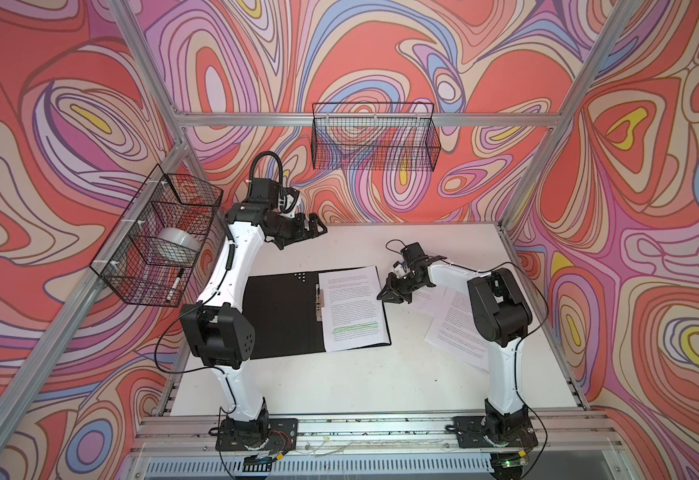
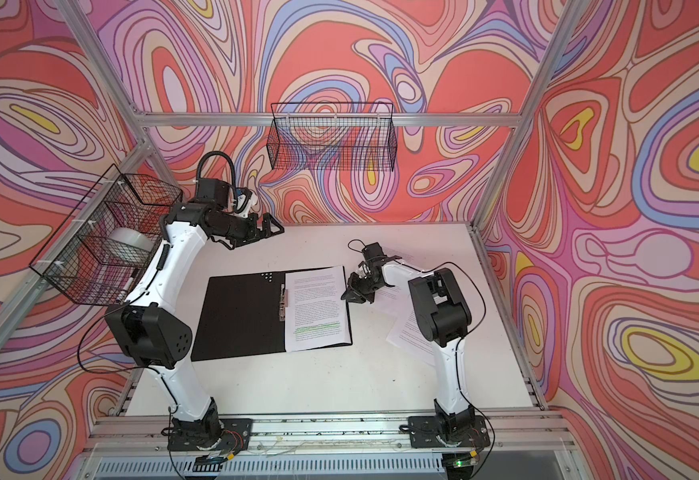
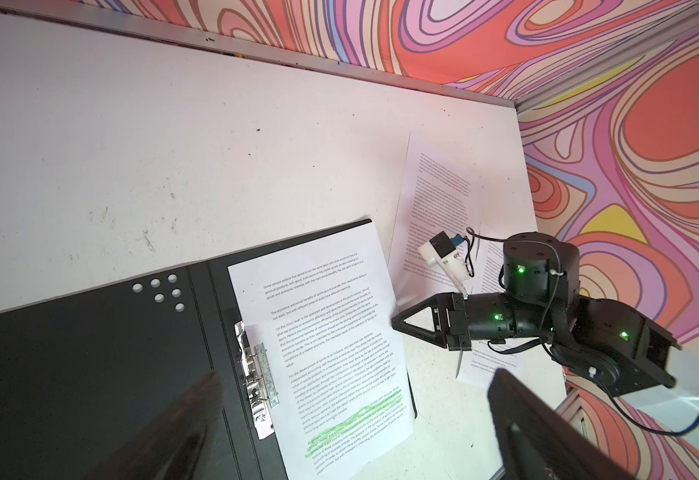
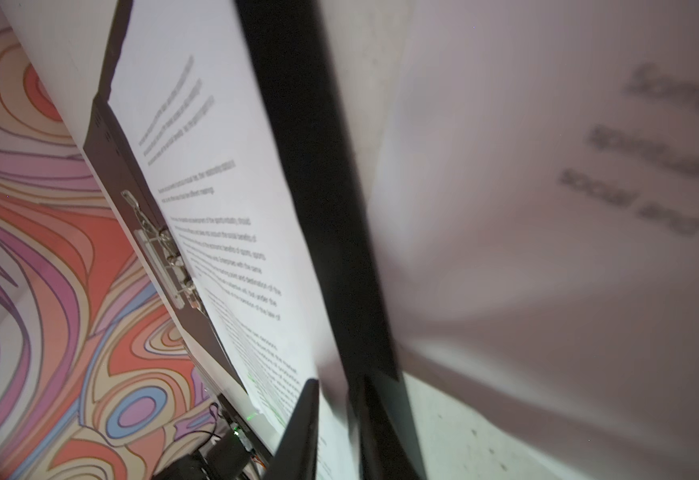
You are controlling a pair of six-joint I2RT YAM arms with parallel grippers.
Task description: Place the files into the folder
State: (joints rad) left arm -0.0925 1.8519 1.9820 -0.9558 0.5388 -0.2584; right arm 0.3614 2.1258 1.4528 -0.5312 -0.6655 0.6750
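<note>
1. Black-lined folder (image 1: 281, 316) lies open at centre in both top views, one sheet (image 1: 354, 307) on its right half; left gripper (image 1: 320, 227) beyond the folder, wide open, empty.
2. Left wrist: right gripper (image 3: 396, 324) at that sheet's right edge; loose sheets (image 3: 435, 195) beyond.
3. Right wrist: grip unclear; next, likely fetch a loose sheet.

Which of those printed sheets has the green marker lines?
The sheet lying in the open folder; the loose sheets beside it on the table show only black text.
</note>
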